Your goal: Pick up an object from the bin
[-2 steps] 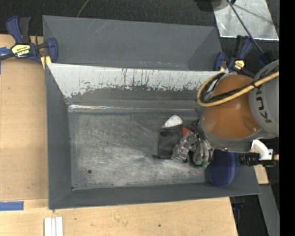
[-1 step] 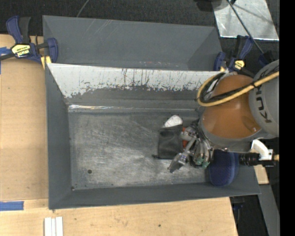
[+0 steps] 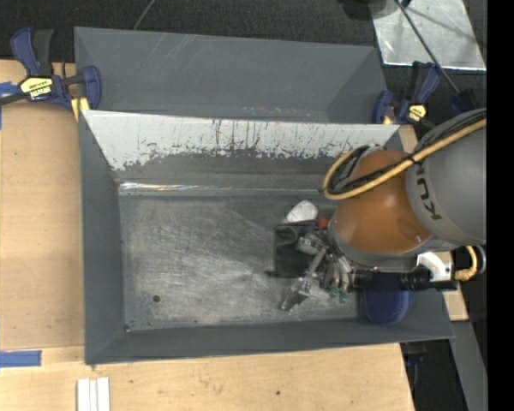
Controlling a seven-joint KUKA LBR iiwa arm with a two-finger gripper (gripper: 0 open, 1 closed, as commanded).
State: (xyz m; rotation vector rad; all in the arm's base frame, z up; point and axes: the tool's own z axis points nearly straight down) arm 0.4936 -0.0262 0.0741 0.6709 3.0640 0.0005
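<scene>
My gripper (image 3: 311,274) hangs low over the right half of the bin floor, under the orange wrist cover. A black boxy thing (image 3: 286,252) lies directly at its left side, partly hidden by the gripper's metal parts; whether they touch I cannot tell. A small white rounded thing (image 3: 302,211) lies just behind the black one, toward the back wall. A dark blue rounded thing (image 3: 384,304) sits at the bin's front right corner, to the right of the gripper.
The arm and its orange cover hide the right end of the bin. The bin's sloped back wall rises just behind the white thing. Bare floor stretches to the left of the black thing.
</scene>
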